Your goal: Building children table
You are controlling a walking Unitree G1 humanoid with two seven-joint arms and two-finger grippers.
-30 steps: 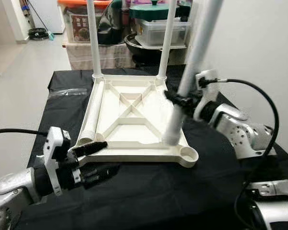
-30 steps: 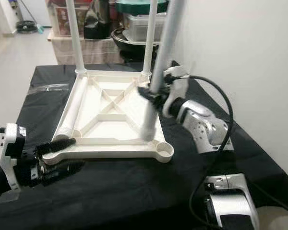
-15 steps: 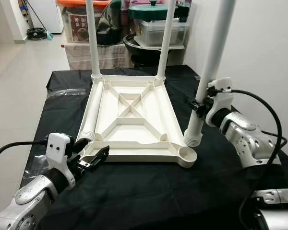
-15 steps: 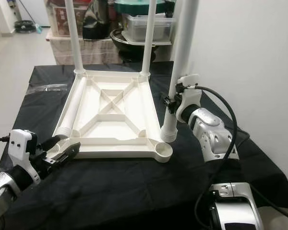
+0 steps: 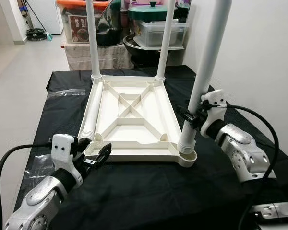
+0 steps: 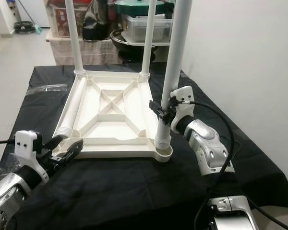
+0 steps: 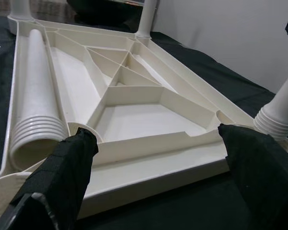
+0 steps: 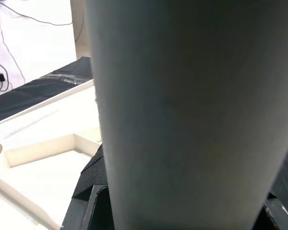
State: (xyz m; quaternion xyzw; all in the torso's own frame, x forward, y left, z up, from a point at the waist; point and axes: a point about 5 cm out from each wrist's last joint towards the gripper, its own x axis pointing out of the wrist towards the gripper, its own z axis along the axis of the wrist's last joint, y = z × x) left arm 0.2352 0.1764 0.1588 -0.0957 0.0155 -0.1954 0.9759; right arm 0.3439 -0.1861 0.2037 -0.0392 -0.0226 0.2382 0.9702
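Jaws: right gripper [image 5: 188,116] clamps white table leg [image 5: 204,67], upright in near-right corner socket of upturned tabletop [image 5: 129,117]. Left gripper [image 5: 97,156] spread wide at near-left edge, holding nothing.

Black-draped table [image 5: 149,196]; upturned white tabletop [image 5: 134,127] on it.

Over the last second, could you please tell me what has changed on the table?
The right gripper swung the table leg from a tilt over the upturned tabletop to upright, then set its ribbed end onto the near right corner socket. The left gripper turned its open jaws at the near edge. The two far legs and the lying leg stayed put.
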